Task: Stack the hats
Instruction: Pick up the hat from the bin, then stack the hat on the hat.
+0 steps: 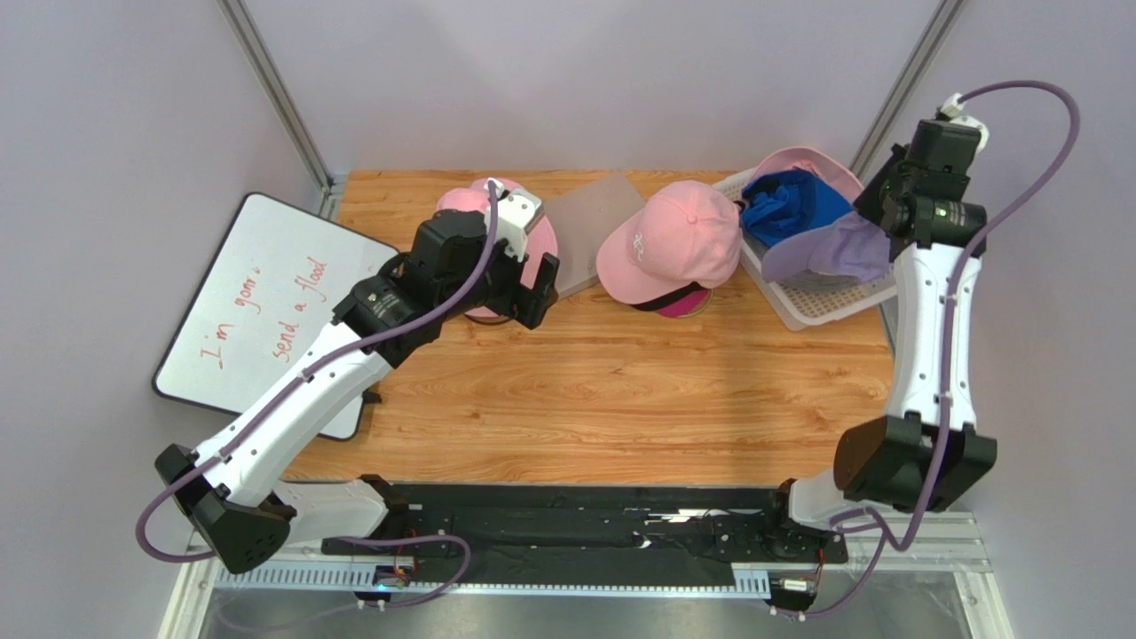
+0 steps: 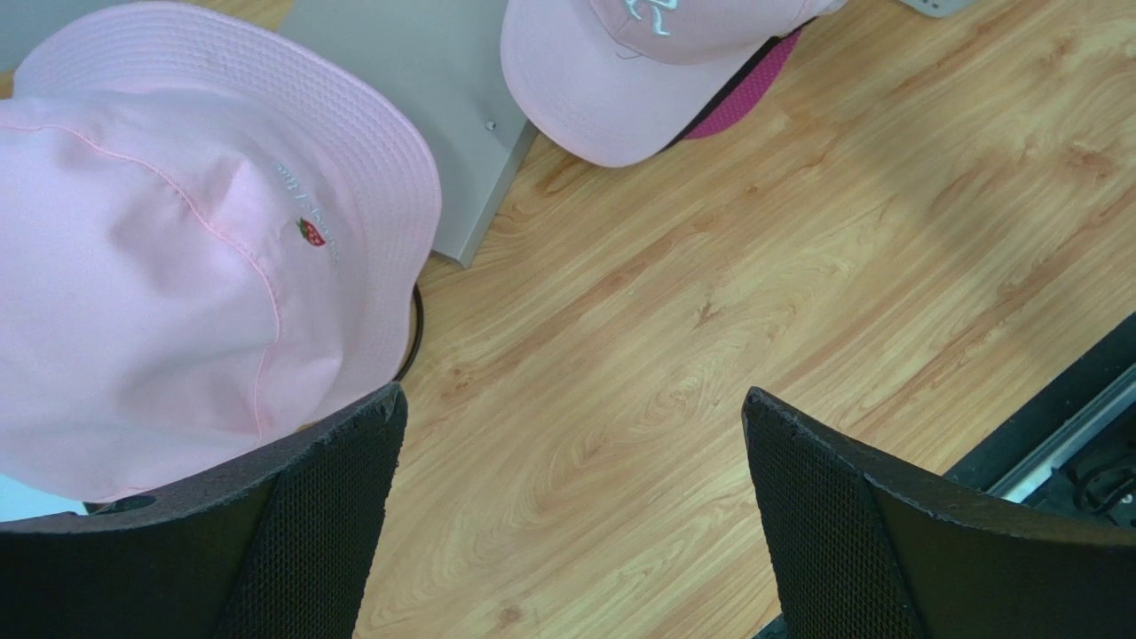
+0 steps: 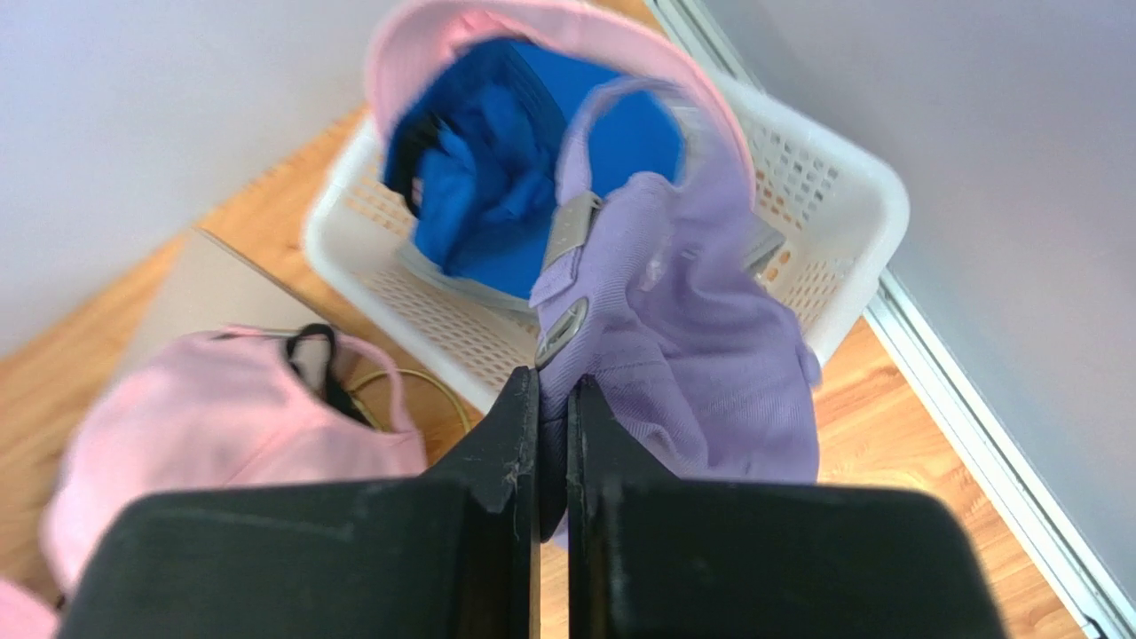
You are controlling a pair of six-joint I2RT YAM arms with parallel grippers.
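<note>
My right gripper [image 3: 554,386] is shut on a lavender cap [image 3: 694,360] and holds it over the white mesh basket [image 3: 854,200]; the cap also shows in the top view [image 1: 840,250]. A blue cap [image 3: 500,173] and a pink hat [image 3: 534,20] lie in the basket. A pink baseball cap [image 1: 671,240] sits on a magenta cap [image 1: 684,304] at mid-table. A pink bucket hat [image 2: 174,253] sits at the back left, partly hidden by my left arm in the top view. My left gripper [image 2: 574,439] is open and empty over bare wood, just right of it.
A whiteboard [image 1: 267,306] with red writing lies at the left edge. A grey flat board [image 1: 594,220] lies between the bucket hat and the pink cap. Metal frame posts stand at the back corners. A gold wire loop [image 3: 400,386] shows beside the pink cap.
</note>
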